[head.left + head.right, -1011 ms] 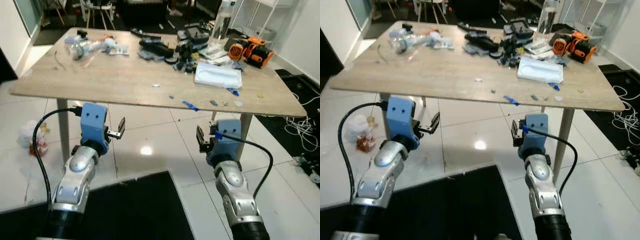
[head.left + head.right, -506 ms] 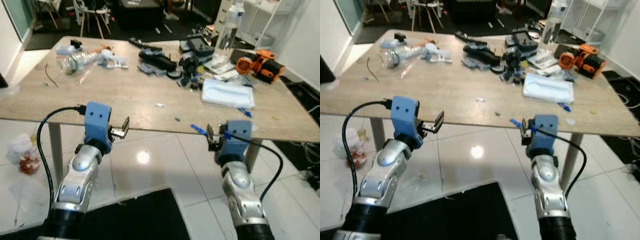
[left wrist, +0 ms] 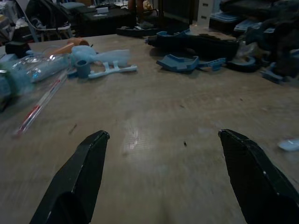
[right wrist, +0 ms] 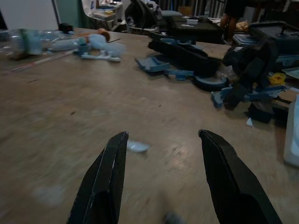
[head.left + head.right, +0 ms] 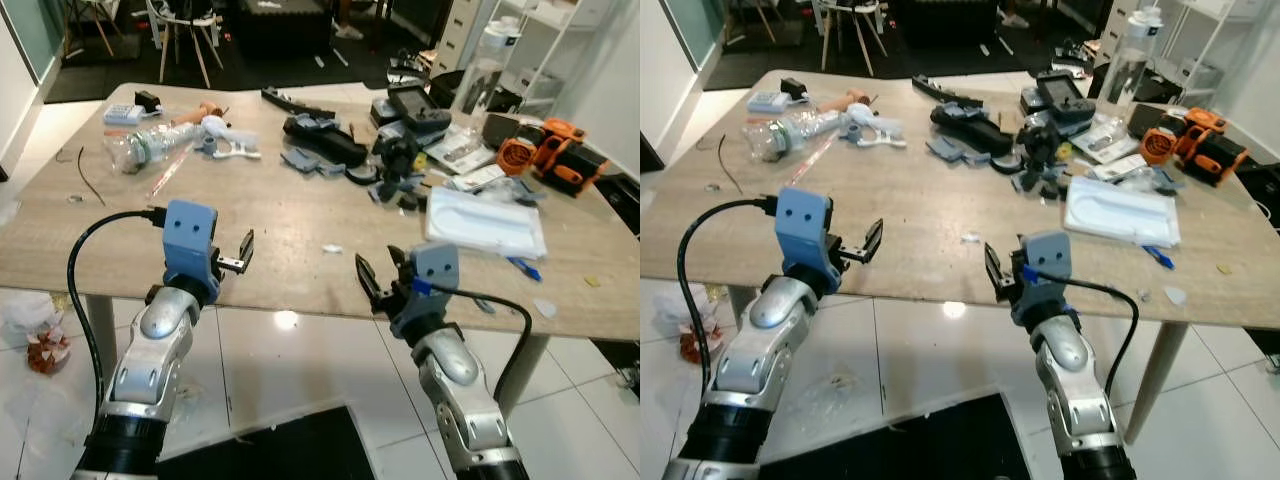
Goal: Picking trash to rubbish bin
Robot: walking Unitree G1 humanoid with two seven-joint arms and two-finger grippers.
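Both hands hovered at the desk's [image 5: 60,250] near edge, fingers spread wide. A small pale scrap [image 5: 331,248] lay on the desk just beyond the right hand [image 5: 383,281], right of the left hand [image 5: 245,252].

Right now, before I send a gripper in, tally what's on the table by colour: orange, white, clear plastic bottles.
Orange power tool: 1
White flat tray: 1
Clear plastic bottles: 2, one lying at the far left, one upright at the far right
Total: 4
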